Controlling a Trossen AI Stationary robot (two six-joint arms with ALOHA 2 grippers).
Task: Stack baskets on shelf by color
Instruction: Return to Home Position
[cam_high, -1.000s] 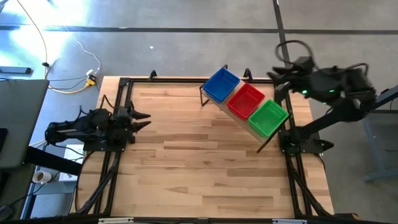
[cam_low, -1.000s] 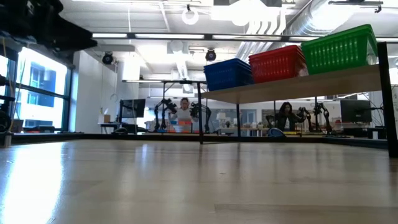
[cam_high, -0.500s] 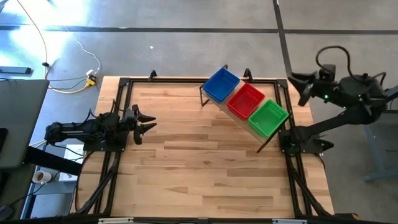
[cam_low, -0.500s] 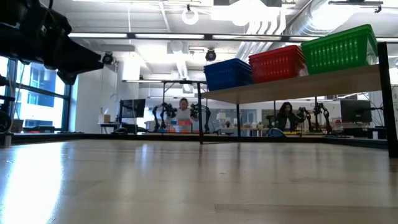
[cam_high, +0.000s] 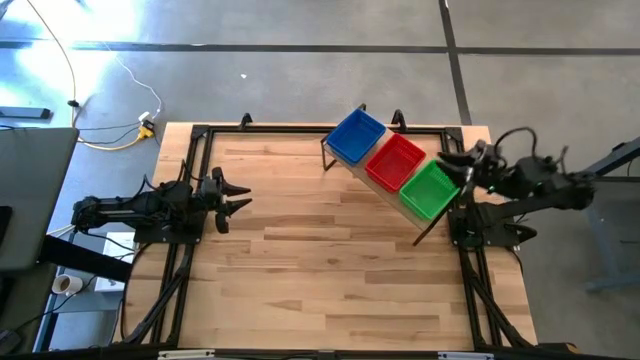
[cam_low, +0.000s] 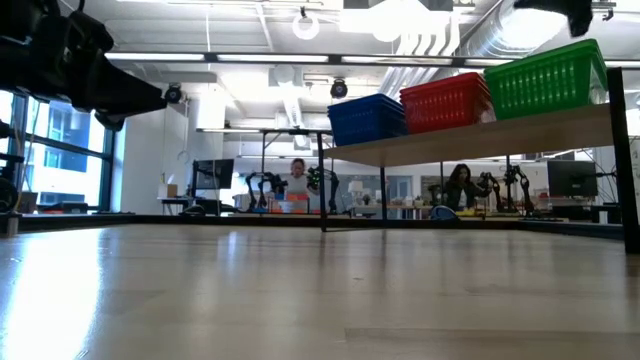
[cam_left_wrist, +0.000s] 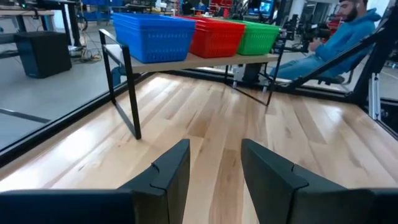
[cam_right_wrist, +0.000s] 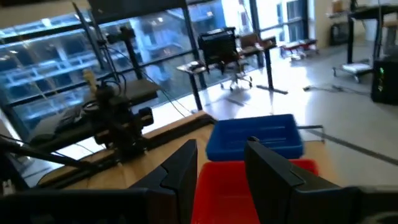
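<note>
Baskets sit in a row on the shelf (cam_low: 480, 138) toward the far right of the table (cam_high: 300, 260): blue baskets (cam_high: 356, 135), red baskets (cam_high: 396, 160) and green baskets (cam_high: 432, 189), side by side. I see the right gripper (cam_high: 447, 160) just beside the green end, fingers spread and empty. The left gripper (cam_high: 238, 196) hangs at the table's left edge, also spread, holding nothing.

no legible text or labels anywhere, at least at this sharpness
</note>
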